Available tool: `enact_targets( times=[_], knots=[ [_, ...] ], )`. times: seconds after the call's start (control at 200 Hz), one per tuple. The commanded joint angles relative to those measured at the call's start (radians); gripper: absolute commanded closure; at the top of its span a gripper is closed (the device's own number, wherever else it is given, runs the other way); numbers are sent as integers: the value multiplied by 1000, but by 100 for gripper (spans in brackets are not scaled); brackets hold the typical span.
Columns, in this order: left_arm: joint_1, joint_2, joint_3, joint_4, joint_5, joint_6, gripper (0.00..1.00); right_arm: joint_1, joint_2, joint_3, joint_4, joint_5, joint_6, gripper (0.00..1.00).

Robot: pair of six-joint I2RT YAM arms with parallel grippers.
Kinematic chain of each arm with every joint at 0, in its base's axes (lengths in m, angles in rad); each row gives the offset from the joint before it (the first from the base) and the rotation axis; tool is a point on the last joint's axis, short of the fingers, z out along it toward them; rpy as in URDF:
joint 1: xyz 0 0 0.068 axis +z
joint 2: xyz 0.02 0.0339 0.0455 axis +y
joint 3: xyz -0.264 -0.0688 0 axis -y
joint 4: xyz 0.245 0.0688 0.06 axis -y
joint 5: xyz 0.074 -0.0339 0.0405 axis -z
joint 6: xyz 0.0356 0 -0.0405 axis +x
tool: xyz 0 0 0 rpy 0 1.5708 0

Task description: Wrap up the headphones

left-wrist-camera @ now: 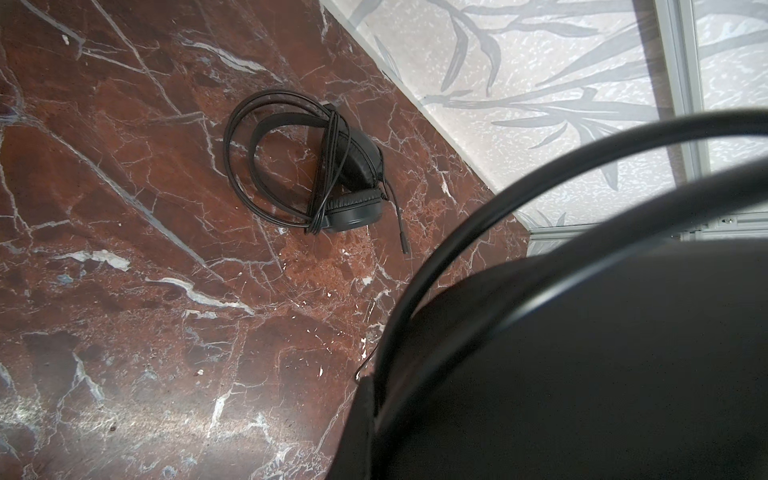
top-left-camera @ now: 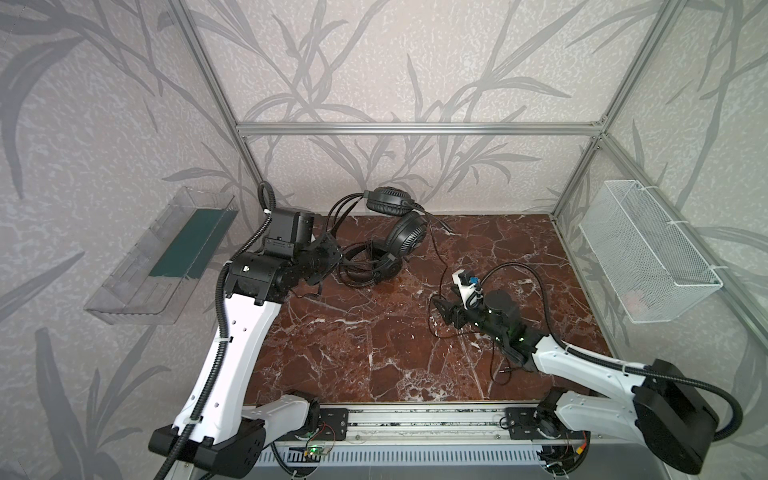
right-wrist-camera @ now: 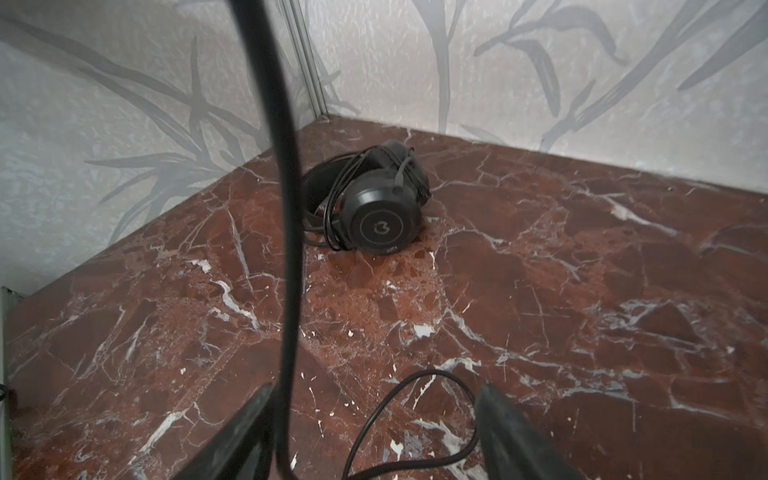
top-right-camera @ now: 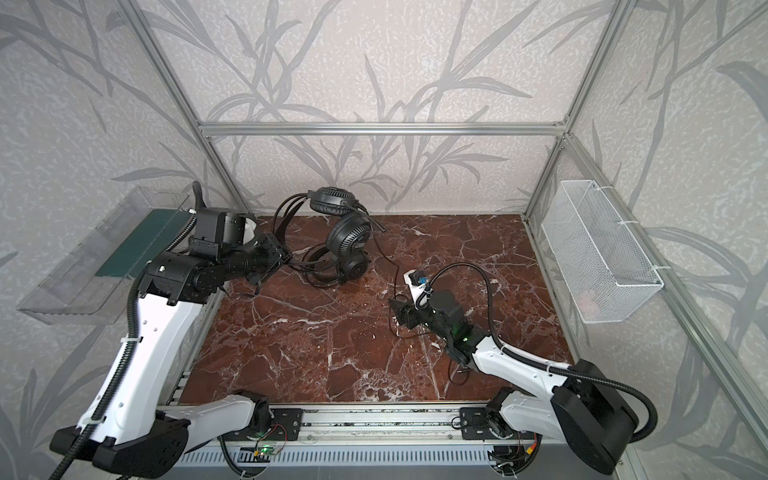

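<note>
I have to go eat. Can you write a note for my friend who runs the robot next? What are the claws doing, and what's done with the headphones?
Left claw: shut on the headband of the lifted headset, holding it up off the table.
Right claw: open, well above the table, jaws either side of that headset's cable, not pinching it.
Second headset: lying on the table below the lifted one, its own cord wound around it.
Done: the second headset looks wrapped.
Left to do: the lifted headset's cable trails loose across the table. Grip it and wind it round.
</note>
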Motion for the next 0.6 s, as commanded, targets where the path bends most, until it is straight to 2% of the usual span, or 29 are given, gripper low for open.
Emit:
enact_targets(
  times=[0.0, 0.06, 0.185, 0.3, 0.515, 0.555, 0.595],
  knots=[
    [7, -12, 50, 34, 42, -47, 100, -4, 69, 36, 131, 61, 11, 32],
    [7, -16, 50, 32, 37, -51, 100, -6, 108, 49, 138, 63, -4, 41],
    [12, -23, 53, 31, 26, -55, 100, -4, 157, 61, 143, 55, 5, 69],
    [16, -25, 44, 34, 3, -56, 100, -4, 170, 46, 159, 72, 13, 85],
    [36, -21, -6, 67, -6, -82, 100, 23, 142, 19, 105, 61, 28, 94],
    [39, -19, -9, 71, -7, -84, 100, 28, 133, 15, 83, 49, 30, 93],
    [43, -16, -10, 72, -6, -85, 100, 28, 125, 22, 51, 43, 46, 86]
  ],
)
